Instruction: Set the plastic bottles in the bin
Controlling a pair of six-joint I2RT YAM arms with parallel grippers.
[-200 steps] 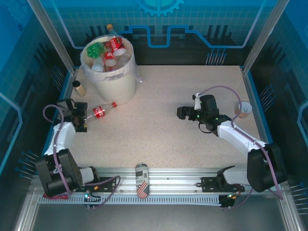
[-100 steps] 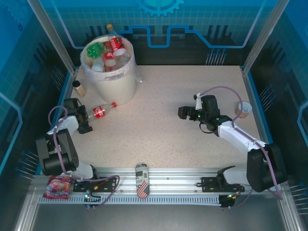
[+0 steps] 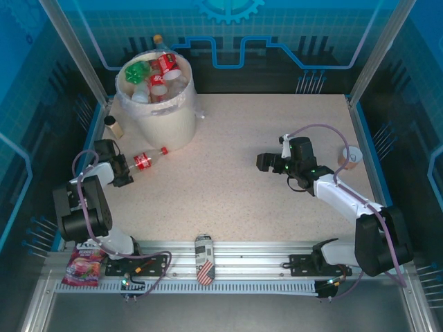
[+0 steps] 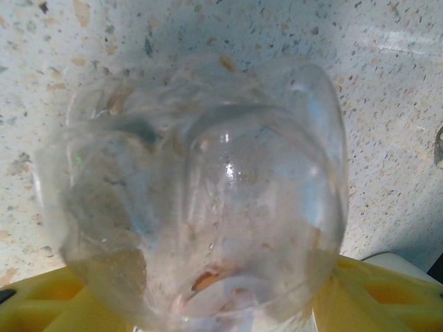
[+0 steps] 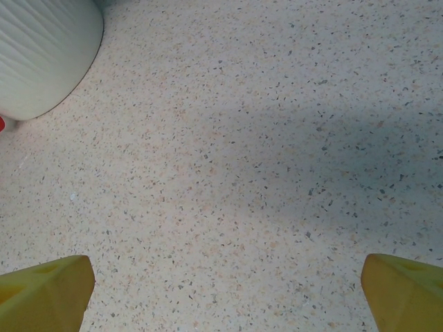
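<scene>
Top external view: bin (image 3: 166,130) holds perhaps six bottles (image 3: 163,67).

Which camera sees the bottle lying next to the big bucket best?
The top external view: the whole bottle lies there, red label and red cap, beside the bin. The left wrist view gives a blurry close-up of its clear base. The right wrist view has a red speck at its left edge, maybe the cap.
</scene>
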